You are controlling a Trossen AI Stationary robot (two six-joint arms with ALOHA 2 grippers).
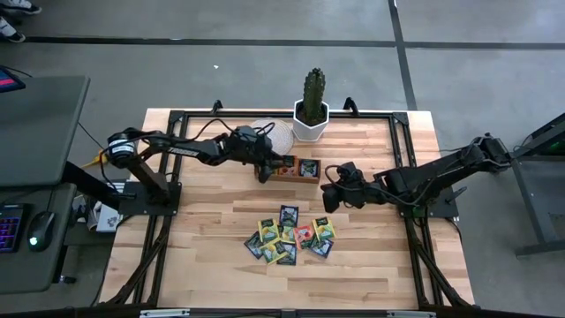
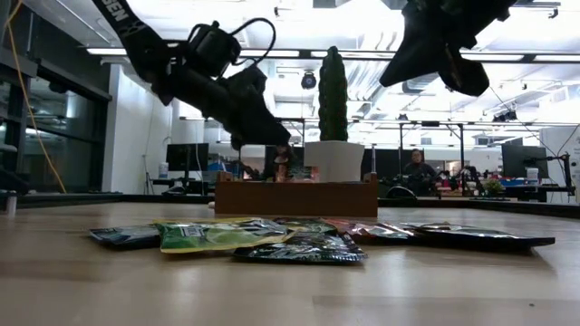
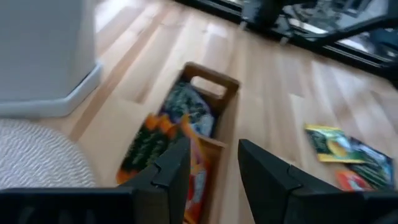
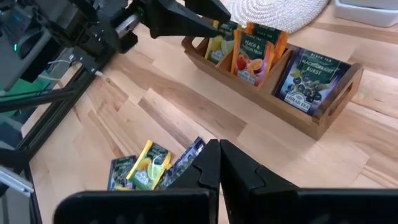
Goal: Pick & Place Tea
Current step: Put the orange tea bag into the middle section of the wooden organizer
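Left pincer (image 1: 264, 170) released, fingers apart over end of brown wooden tray (image 1: 311, 178), shiny flat packets standing inside. Right pincer (image 1: 330, 200) clenched, empty, near tray. Flat square tea packets (image 1: 290, 235) piled on wooden table (image 1: 353, 265). Woven round mat (image 4: 273, 11) and white cactus pot (image 1: 311, 125) behind tray.

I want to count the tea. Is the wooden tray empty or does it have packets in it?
Not empty: the wooden tray holds yellow, orange and dark packets standing in its compartments.

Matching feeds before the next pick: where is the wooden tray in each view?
High: wooden tray centre, before the cactus pot.
Low: centre, behind the packets.
Left wrist: centre, beyond the fingers.
Right wrist: upper right.
Shared landmark: the white pot.
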